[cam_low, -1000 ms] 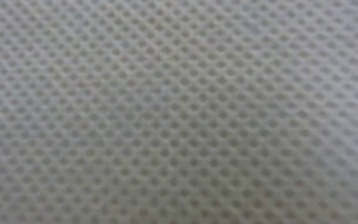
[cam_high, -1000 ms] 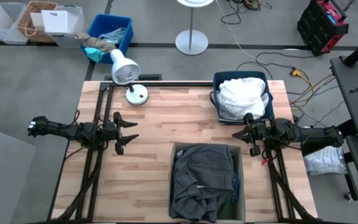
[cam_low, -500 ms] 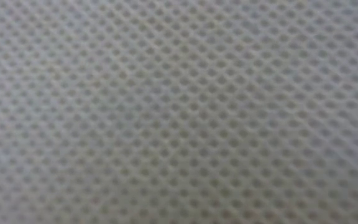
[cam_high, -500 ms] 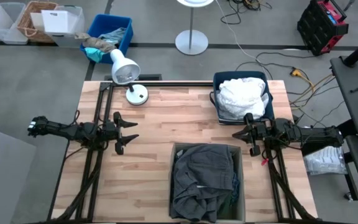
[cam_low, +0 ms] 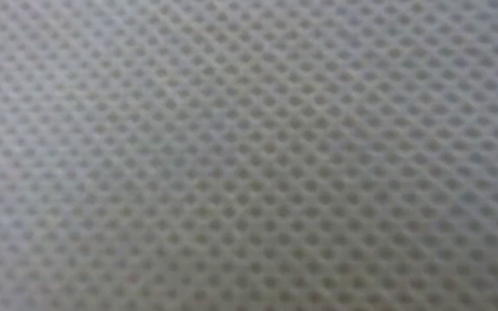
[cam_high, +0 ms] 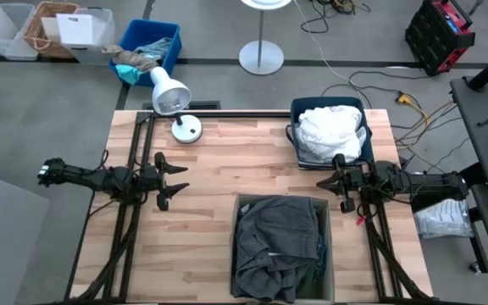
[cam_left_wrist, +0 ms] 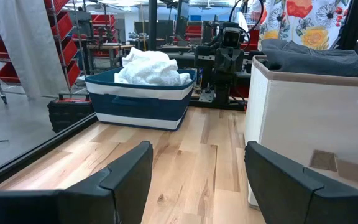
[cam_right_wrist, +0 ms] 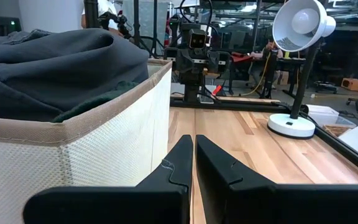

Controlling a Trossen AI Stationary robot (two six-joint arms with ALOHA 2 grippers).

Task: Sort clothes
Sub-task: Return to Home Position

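Pale butcher-block planks make up the worktop (cam_high: 219,161), and from overhead no garment lies loose on the part I can see. The white clothes (cam_high: 330,129) sit heaped in the blue bin (cam_high: 295,110) at the far right corner. They are crumpled and puffy and mound above its rim. The grey clothes (cam_high: 274,246) fill the tan bin (cam_right_wrist: 98,146) at the near middle. That is heavier cloth, lying in broad slack folds over the bin's woven mesh wall and taped beige rim.

The left tool (cam_high: 180,179) hangs at the left side of the worktop with its fingers partly open and nothing between them. The right tool (cam_high: 322,181) sits at the right side, just in front of the blue bin. Its fingers are drawn together until they nearly touch, and they hold nothing.

I read this as the parking step, with the sorting itself looking done. To finish it well I would keep both arms low and drawn back on their own sides. The right tool should stay clear of the blue bin's wall, so it cannot snag a trailing white fold. Neither tool should swing towards the white desk lamp (cam_high: 170,96) at the far left. The table-height camera shows only a fine dotted weave, so it gives me no check on clearance. I would rely on the overhead and wrist views instead.
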